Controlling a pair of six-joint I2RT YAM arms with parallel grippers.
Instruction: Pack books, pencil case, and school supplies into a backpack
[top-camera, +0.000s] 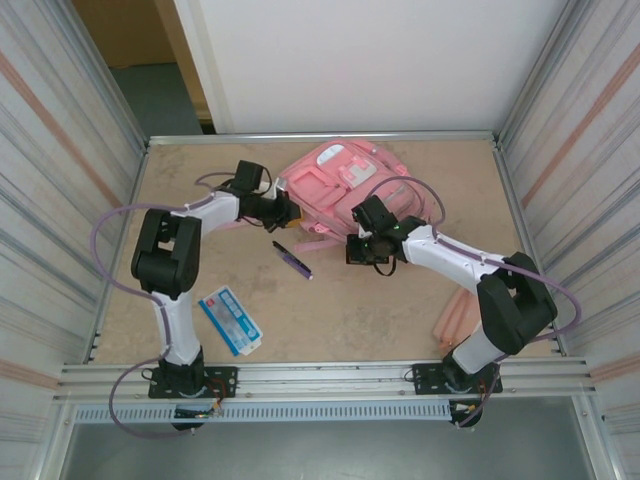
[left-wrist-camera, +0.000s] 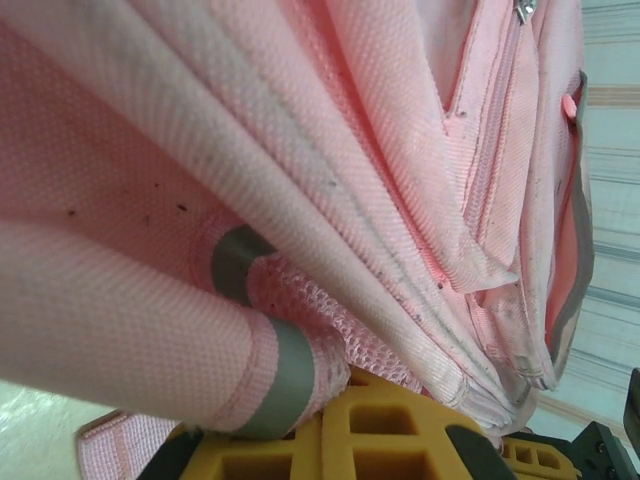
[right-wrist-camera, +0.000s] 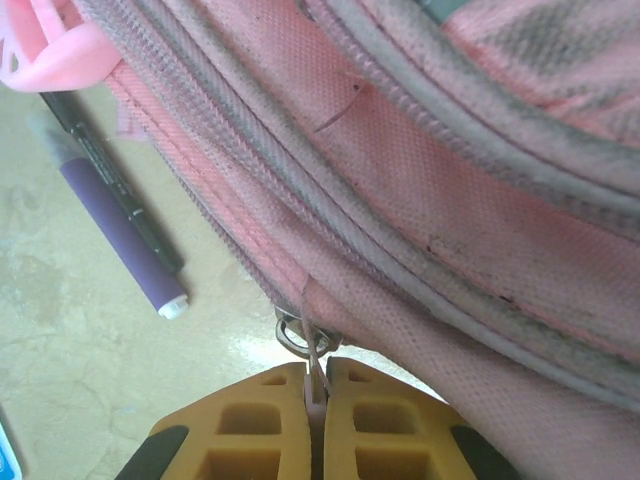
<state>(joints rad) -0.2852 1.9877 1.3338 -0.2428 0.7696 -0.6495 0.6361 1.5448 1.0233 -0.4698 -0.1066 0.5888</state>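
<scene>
The pink backpack (top-camera: 340, 178) lies at the back middle of the table. My left gripper (top-camera: 291, 211) sits at its left edge, and in the left wrist view it (left-wrist-camera: 335, 385) is shut on a fold of pink strap with a grey band (left-wrist-camera: 285, 375). My right gripper (top-camera: 366, 252) is at the backpack's near edge, where it (right-wrist-camera: 318, 372) is shut on the metal zipper pull (right-wrist-camera: 300, 335). A purple pen (right-wrist-camera: 120, 235) and a thin black pen (right-wrist-camera: 105, 180) lie side by side on the table (top-camera: 292, 259). The light blue pencil case (top-camera: 230, 320) lies near the left arm's base. A pale pink ribbed book (top-camera: 455, 320) lies by the right arm.
Striped walls (top-camera: 60, 200) close in the table on the left and right, and a rail (top-camera: 320, 380) runs along the near edge. Bare tabletop (top-camera: 350, 320) lies between the two arms. Purple cables loop beside both arms.
</scene>
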